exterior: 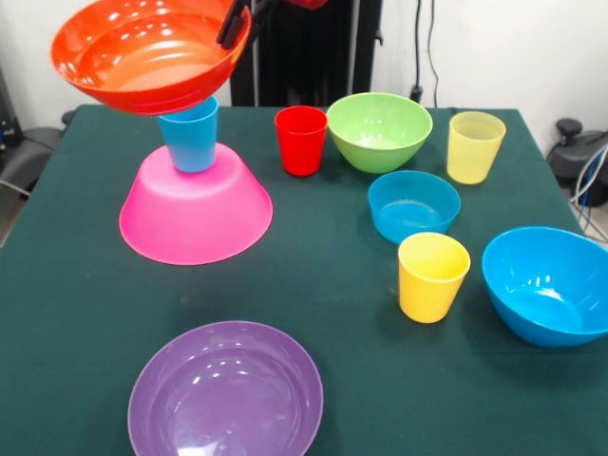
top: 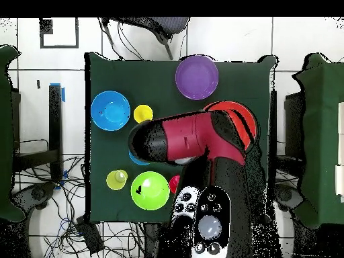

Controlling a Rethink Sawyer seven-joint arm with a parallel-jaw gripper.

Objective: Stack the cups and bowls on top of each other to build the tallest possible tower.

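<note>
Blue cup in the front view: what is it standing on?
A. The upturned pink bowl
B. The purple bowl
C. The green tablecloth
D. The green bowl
A. The blue cup stands upright on the flat base of the inverted pink bowl, with the orange bowl tilted just above its rim, the tool at that bowl's edge.
</note>
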